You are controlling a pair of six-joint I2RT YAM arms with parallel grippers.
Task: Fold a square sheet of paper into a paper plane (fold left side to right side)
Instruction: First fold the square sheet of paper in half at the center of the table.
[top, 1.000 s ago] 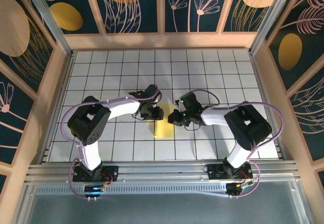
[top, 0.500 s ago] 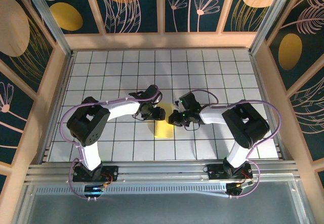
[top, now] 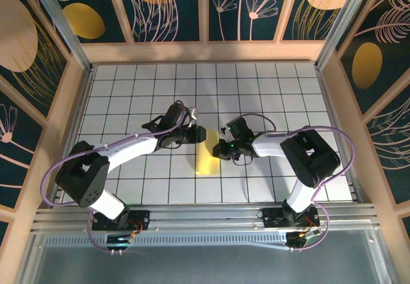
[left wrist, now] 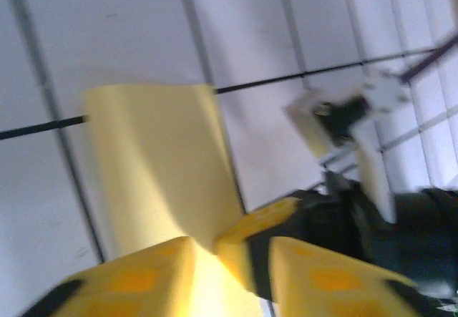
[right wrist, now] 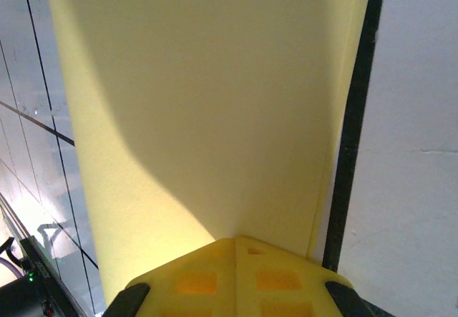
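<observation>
The yellow paper (top: 206, 160) lies near the middle of the white grid table (top: 128, 85), folded into a narrow strip whose long side runs away from the arm bases, leaning a little to one side. The two arms reach in from either side and meet at it. The right gripper (top: 220, 148) sits at the strip's right edge, about halfway along. In the right wrist view its yellow fingers are pressed together with only a thin seam between them, and the right gripper (right wrist: 236, 260) presses down on top of the paper (right wrist: 200, 102), which spreads flat away from it, its right edge along a dark tile line. The left gripper (top: 197, 134) is at the far left corner of the strip. The left wrist view is blurred: the paper (left wrist: 154, 159) lies on the table below the two yellow fingers of the left gripper (left wrist: 229, 249), which are open and raised off it.
</observation>
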